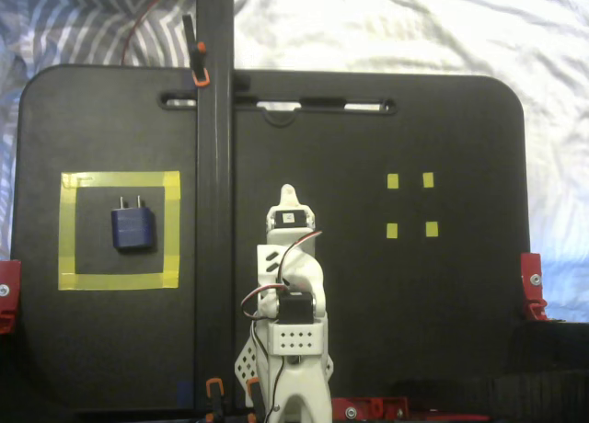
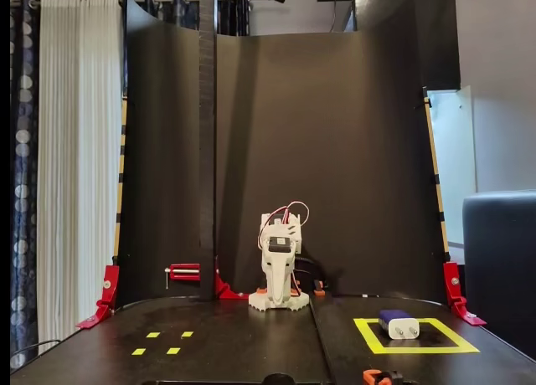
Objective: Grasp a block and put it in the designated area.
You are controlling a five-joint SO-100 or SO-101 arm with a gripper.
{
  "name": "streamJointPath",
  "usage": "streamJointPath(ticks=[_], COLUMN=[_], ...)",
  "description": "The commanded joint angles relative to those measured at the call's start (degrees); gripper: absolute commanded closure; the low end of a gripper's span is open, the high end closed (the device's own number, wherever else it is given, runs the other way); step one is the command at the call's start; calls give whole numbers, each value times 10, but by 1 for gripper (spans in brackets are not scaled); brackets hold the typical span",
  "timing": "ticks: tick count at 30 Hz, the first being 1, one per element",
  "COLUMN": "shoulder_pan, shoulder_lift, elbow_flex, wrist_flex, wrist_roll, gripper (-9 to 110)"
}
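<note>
The dark navy block (image 1: 132, 228) lies flat inside the designated area, a square of yellow tape (image 1: 67, 230) at the left of the black board, with its two silvery prongs pointing to the far edge. In the other fixed view the block (image 2: 399, 323) sits within the tape square (image 2: 369, 335) at the right front. My gripper (image 1: 288, 197) is reaching out in front of the white arm's base at the middle of the board, well apart from the block. Its jaws look closed and empty. It also shows in the other fixed view (image 2: 279, 290).
A black flat bar lies between arm and tape square, also seen in the other fixed view (image 2: 207, 142). Several tiny yellow markers (image 1: 393, 181) lie on the right half. Red clamps (image 1: 531, 285) hold the board's edges. A black backdrop (image 2: 352, 151) rises behind the arm.
</note>
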State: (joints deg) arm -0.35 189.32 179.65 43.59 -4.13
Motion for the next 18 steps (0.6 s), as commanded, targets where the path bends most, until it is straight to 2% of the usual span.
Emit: streamJointPath(ticks=[1, 18], shoulder_pan=[5, 17], shoulder_lift=[4, 4], elbow_flex=[4, 4], wrist_flex=[0, 0], wrist_roll=[6, 19], gripper=[102, 101])
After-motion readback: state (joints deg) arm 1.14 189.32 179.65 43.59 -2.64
